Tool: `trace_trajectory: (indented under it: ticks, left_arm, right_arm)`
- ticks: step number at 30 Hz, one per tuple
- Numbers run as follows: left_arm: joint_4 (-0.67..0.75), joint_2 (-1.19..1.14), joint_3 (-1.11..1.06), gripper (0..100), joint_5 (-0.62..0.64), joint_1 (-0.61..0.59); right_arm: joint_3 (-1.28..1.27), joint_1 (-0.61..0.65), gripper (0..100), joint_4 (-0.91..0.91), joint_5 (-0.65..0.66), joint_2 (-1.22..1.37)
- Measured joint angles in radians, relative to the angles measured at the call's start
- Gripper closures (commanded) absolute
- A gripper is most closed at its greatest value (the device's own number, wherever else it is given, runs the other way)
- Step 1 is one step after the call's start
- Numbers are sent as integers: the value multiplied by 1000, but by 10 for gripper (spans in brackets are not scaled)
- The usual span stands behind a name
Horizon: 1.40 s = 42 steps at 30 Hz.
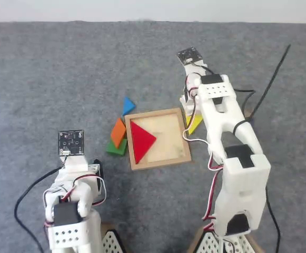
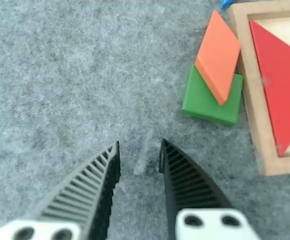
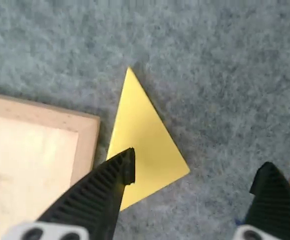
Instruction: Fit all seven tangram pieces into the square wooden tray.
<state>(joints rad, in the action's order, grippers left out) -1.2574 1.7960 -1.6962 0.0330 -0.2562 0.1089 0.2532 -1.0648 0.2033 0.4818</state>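
From above, the square wooden tray [image 1: 158,113] holds a red triangle [image 1: 140,140] flat against one side, with an orange piece [image 1: 119,132], a green piece [image 1: 116,148] and a blue piece [image 1: 127,105] just outside that side. In the left wrist view the left pincer [image 2: 140,145] is slightly spread and empty over grey carpet [image 2: 60,75], with the orange piece overlapping the green piece ahead of its tips. In the right wrist view the right pincer [image 3: 198,162] gapes wide, one fingertip over a yellow triangle [image 3: 140,125] lying just beside the tray's rim.
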Motion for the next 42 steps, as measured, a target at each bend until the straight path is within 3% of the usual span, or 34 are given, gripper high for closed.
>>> trace_trajectory:
  ticks: [8,18,24,33,37,42]
  left_arm:
    - [0,0,0,871,0,0]
    - [0,0,0,871,0,0]
    - [0,0,0,871,0,0]
    - [0,0,0,871,0,0]
    - [0,0,0,871,0,0]
    - [0,0,0,871,0,0]
  right_arm:
    - [0,57,626,3,-15,44]
    - [9,-2,632,3,-60,94]
    - [9,-43,781,3,-61,97]
    - [15,-46,785,12,-57,101]
    - [17,-54,785,23,-12,101]
    - [21,-63,733,29,167,103]
